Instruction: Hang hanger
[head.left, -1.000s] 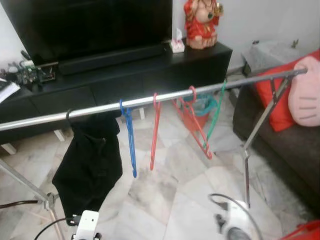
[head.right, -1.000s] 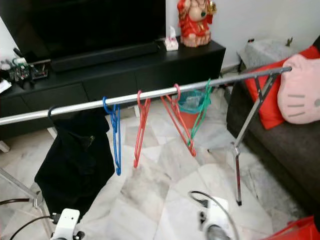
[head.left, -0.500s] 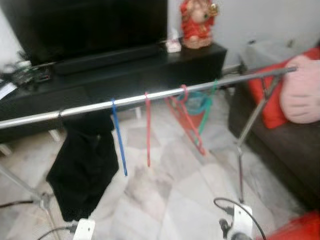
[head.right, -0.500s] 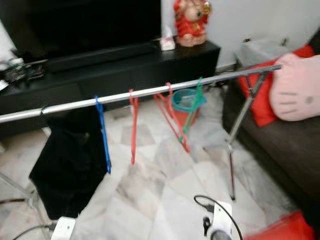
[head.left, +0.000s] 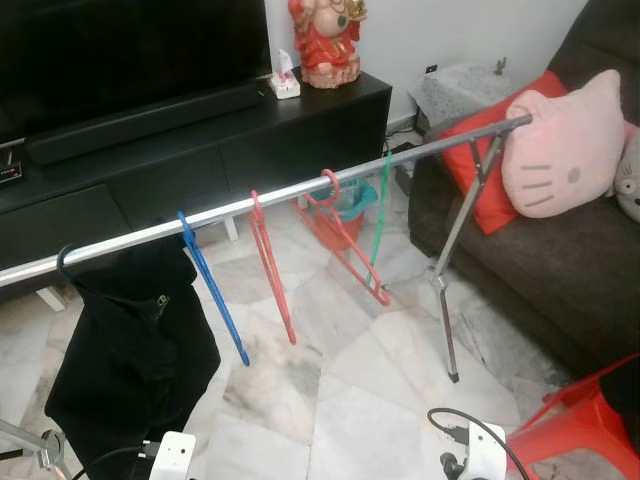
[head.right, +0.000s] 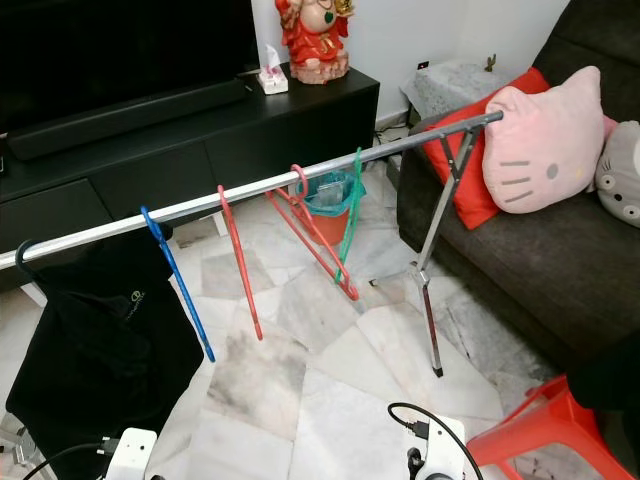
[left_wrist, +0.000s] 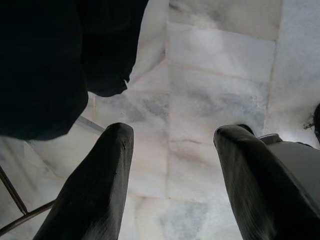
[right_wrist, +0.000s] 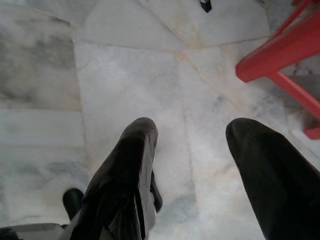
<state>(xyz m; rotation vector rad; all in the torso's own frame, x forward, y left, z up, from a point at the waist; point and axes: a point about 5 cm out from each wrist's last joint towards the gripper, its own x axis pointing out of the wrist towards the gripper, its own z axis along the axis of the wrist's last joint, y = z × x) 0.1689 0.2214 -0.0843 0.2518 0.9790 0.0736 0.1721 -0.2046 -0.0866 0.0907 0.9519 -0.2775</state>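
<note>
Marble floor (right_wrist: 125, 65) under both my grippers: left gripper (left_wrist: 172, 135) and right gripper (right_wrist: 192, 131) hang low, fingers spread, holding nothing. Ahead, rail (head.left: 300, 190) carries black garment (head.left: 130, 350), blue hanger (head.left: 212, 290), red hanger (head.left: 272, 270), probably a second red plus green hanger (head.left: 380, 215).

Silver rail (head.left: 290, 196) carries a black garment (head.left: 130, 350), blue hanger (head.left: 212, 300), two red hangers (head.left: 272, 275), green hanger (head.left: 380, 215); the floor (head.left: 350, 380) is grey-veined white marble.
</note>
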